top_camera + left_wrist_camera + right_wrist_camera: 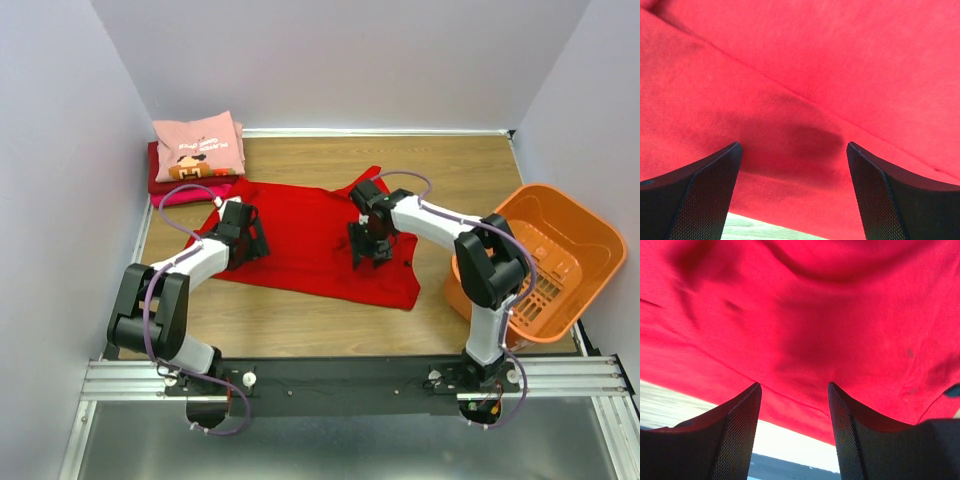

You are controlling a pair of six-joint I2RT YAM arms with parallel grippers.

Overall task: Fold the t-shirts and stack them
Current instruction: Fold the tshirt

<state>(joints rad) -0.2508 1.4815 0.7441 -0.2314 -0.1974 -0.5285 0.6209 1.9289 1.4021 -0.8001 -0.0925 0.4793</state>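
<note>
A bright red t-shirt [310, 245] lies spread out across the middle of the table. At the back left is a stack of folded t-shirts: a light pink one with a print [198, 145] on top, a dark red one [158, 175] and a magenta one [185, 196] under it. My left gripper [250, 235] hovers low over the red shirt's left part, its jaws wide open [792, 150] and empty. Over the shirt's right part, my right gripper [370, 252] is open too [795, 387], with red cloth [805, 315] just past its tips and nothing pinched between them.
An orange plastic basket [575, 235] stands tilted at the right edge of the table, close to the right arm's elbow. Grey walls close in the left, back and right sides. Bare wooden tabletop [300, 325] shows in front of the red shirt.
</note>
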